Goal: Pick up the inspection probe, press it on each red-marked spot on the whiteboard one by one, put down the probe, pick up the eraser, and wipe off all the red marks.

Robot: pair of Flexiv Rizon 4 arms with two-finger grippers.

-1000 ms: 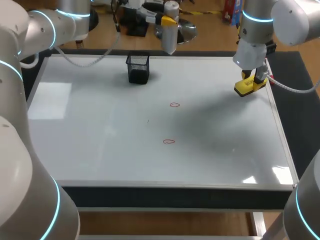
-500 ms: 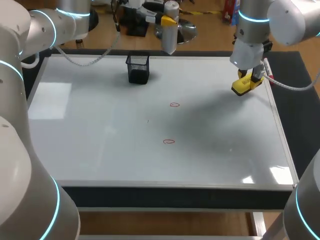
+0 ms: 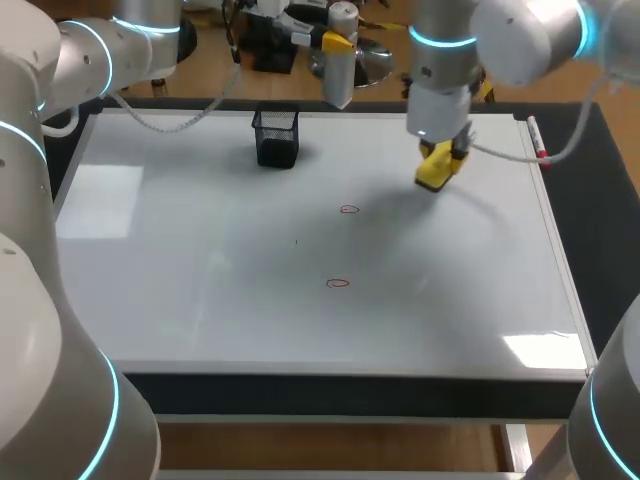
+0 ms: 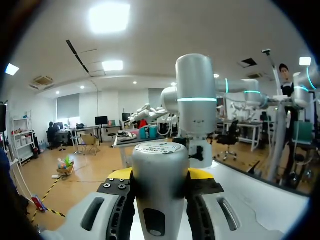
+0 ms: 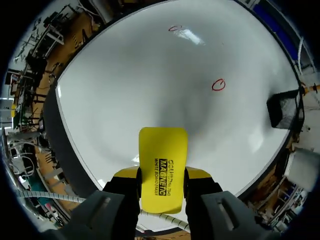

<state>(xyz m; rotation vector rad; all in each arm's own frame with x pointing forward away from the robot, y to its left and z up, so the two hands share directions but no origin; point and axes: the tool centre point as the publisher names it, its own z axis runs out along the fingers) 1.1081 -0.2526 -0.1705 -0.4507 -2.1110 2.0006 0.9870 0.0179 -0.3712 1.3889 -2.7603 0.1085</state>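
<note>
My right gripper (image 3: 440,160) is shut on a yellow eraser (image 3: 435,170) and hangs above the whiteboard (image 3: 200,290) right of its back middle. In the right wrist view the eraser (image 5: 162,167) sits between the yellow tips of the gripper (image 5: 162,175). Two red marks show on the board, one (image 3: 348,209) left of and nearer than the eraser, the other (image 3: 338,283) nearer still; both appear ahead of the eraser (image 5: 218,85) (image 5: 175,28). My left gripper (image 3: 340,42) is shut on the grey cylindrical probe (image 3: 340,60) above the board's far edge; the probe (image 4: 160,185) stands between its fingers.
A black mesh cup (image 3: 276,137) stands on the board's back left of middle, and appears ahead of the eraser to one side (image 5: 285,110). A marker pen (image 3: 536,138) lies along the board's right rim.
My right arm has carried the eraser leftward from the board's right edge toward the middle, nearer the upper red mark. The left arm and probe have stayed put.
</note>
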